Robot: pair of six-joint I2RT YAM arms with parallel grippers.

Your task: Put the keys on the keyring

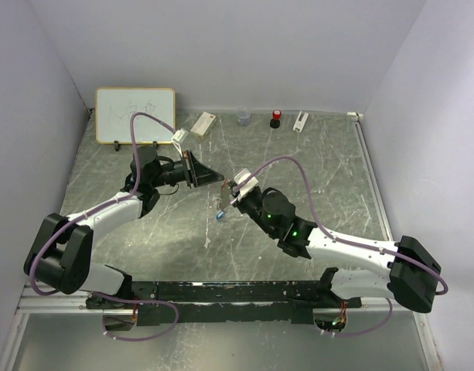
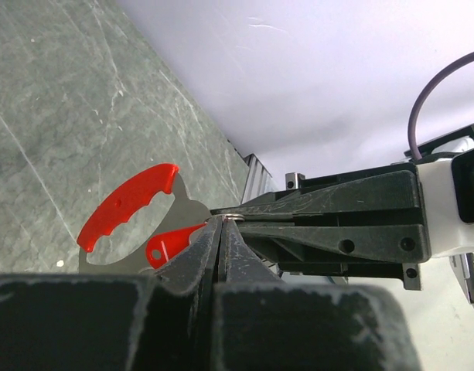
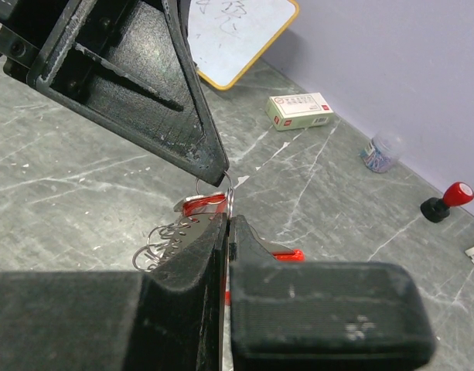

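Two black grippers meet over the middle of the table: the left gripper (image 2: 221,232) and the right gripper (image 3: 227,228) each have their fingers pressed together, pinching from opposite sides a thin wire ring of the one grey metal keyring with its bright red oblong fob (image 2: 128,202). Two tiny silver keys show, the red-headed key (image 2: 171,241) just beside the fob and the blue-headed key (image 1: 221,217) just near of the fingertips. Along the far edge of the grey-green marbled table (image 1: 314,162), closed in by pale lilac walls (image 1: 244,46), are one yellow-framed whiteboard (image 1: 134,114), one white box (image 3: 300,110), one small clear jar (image 3: 380,151), one red-capped black stamp (image 3: 447,201) and one white block (image 1: 301,121).
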